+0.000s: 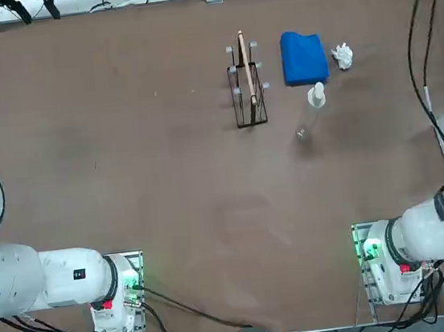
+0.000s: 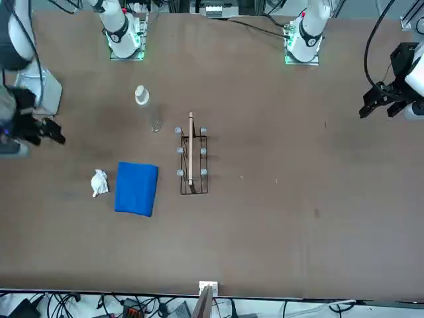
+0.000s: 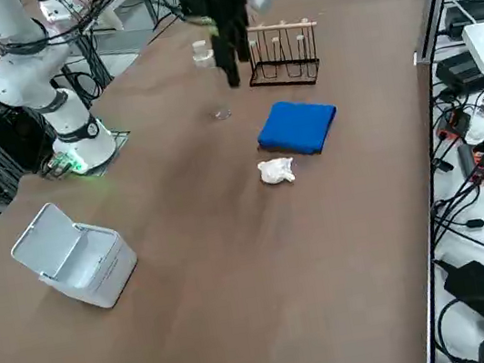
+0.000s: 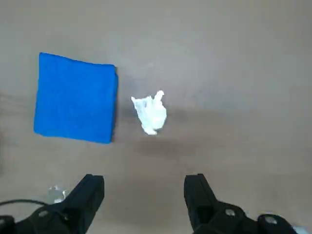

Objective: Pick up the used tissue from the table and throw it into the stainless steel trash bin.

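One small crumpled white tissue wad (image 4: pixel 150 114) beside folded blue cloth (image 4: pixel 75 98); our right gripper (image 4: pixel 145 187), fingers spread, should descend centred, clear of cloth.

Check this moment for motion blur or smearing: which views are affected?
Right side view: the right gripper is smeared dark, while the used tissue and stainless steel trash bin stay crisp. Right wrist view: slightly soft overall, tissue still legible.

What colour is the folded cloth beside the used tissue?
Solid blue; the folded cloth shows best in the right wrist view, beside the used tissue.
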Tool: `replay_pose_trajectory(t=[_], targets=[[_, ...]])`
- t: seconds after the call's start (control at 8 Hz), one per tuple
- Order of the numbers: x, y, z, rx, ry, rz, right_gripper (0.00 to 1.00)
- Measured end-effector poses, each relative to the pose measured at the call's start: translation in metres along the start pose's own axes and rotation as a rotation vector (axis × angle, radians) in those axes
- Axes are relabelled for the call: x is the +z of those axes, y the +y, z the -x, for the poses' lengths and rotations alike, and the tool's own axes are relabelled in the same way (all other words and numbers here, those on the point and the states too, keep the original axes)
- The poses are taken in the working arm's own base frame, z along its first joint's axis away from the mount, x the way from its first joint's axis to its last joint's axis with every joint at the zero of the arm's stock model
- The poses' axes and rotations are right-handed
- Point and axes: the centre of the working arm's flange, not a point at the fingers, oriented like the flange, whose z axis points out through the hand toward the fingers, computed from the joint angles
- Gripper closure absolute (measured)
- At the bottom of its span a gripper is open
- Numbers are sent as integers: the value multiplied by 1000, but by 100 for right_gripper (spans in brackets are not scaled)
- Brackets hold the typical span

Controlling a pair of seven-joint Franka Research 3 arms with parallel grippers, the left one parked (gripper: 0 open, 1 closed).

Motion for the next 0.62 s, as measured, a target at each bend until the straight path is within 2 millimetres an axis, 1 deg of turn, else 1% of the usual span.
replay_pose_trajectory(t=[0.12,0.25,0.38,0.5,0.62], targets=[[30,-8,-12,-22,3,1,0],[60,-19,-19,-40,16,4,0],[90,-28,-21,-54,23,6,0],[118,-31,-18,-60,20,8,0],[141,-30,-16,-62,8,12,0]])
